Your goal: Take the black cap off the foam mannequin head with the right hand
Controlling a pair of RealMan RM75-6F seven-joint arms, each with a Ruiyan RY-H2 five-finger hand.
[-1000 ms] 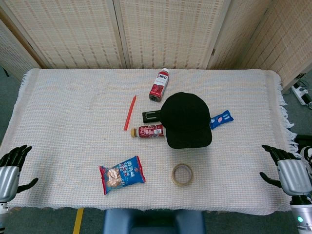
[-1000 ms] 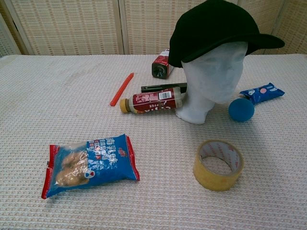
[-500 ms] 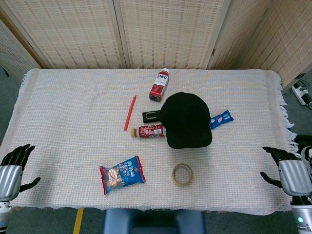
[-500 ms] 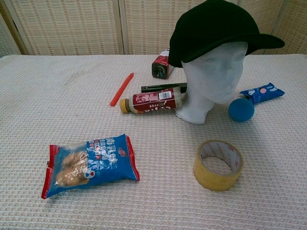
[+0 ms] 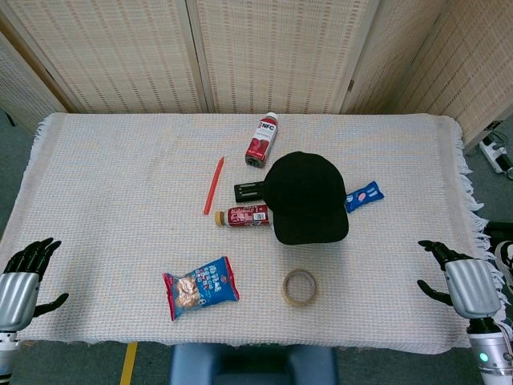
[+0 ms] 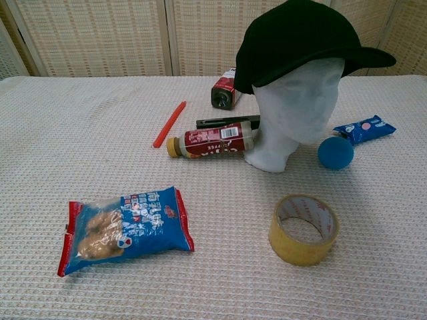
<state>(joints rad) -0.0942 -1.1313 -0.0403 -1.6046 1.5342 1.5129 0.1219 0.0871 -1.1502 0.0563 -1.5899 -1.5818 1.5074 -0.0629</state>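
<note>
The black cap point(image 5: 305, 197) point(image 6: 300, 41) sits on the white foam mannequin head point(image 6: 293, 107) at the table's centre right, its brim angled to my right. In the head view my right hand point(image 5: 458, 281) hovers open at the table's near right edge, well away from the cap. At the near left edge my left hand point(image 5: 22, 277) is open too, holding nothing. Neither hand shows in the chest view.
Around the mannequin head lie a red bottle point(image 6: 211, 141), a black object point(image 6: 225, 122), an NFC juice bottle point(image 5: 261, 139), a red stick point(image 5: 213, 184), a blue ball point(image 6: 335, 152) and a blue wrapper point(image 6: 363, 129). A snack bag point(image 5: 199, 286) and tape roll point(image 5: 300, 287) lie nearer me.
My right hand has shifted a little leftward over the table's edge. The left hand has hardly moved. The cap and the other objects have not moved.
</note>
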